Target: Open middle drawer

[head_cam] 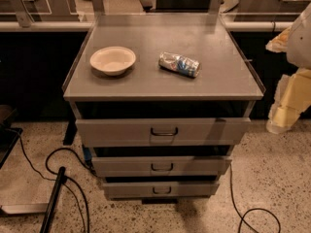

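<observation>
The grey metal cabinet (pixel 160 89) has three drawers stacked at its front. The middle drawer (pixel 194 165) is the second one down, a wide shallow grey front with a small dark loop handle (pixel 162 167) at its centre. Its front sits close to the cabinet, about in line with the top drawer (pixel 204 130) and the bottom drawer (pixel 194 189), and its tray is hidden. My arm, white and pale yellow, hangs at the right edge. Its gripper (pixel 280 121) is beside the cabinet's right side, higher than the cabinet top and well away from the handle.
A cream bowl (pixel 112 59) and a crushed can (pixel 179 64) lie on the cabinet top. Black cables (pixel 73 178) run over the speckled floor to the left and at the right (pixel 252 217). A dark post (pixel 53 198) leans at bottom left. Railings cross behind.
</observation>
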### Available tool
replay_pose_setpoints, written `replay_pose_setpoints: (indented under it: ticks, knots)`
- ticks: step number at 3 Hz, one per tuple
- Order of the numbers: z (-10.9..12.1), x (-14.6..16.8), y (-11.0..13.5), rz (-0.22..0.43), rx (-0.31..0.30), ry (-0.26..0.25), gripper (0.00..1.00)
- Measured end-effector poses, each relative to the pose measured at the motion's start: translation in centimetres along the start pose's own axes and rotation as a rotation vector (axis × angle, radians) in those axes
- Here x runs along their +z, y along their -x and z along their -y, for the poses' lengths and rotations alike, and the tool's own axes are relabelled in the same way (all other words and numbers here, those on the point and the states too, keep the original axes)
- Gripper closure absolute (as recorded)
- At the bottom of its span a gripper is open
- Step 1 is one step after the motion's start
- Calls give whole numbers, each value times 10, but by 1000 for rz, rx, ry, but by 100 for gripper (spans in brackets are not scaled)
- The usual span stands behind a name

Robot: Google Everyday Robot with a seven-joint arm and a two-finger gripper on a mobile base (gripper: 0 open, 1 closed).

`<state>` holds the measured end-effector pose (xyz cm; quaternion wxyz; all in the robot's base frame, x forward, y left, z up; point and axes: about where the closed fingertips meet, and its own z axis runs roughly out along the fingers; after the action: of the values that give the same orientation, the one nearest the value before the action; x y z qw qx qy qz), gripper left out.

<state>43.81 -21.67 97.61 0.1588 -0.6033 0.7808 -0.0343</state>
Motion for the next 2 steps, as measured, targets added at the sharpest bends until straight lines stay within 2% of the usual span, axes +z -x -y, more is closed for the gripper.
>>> replay_pose_setpoints:
  ticks: [1, 2]
  knots:
    - [-1, 0, 1, 9, 2, -5, 0]
    - [-17, 26, 0, 15, 14, 20, 0]
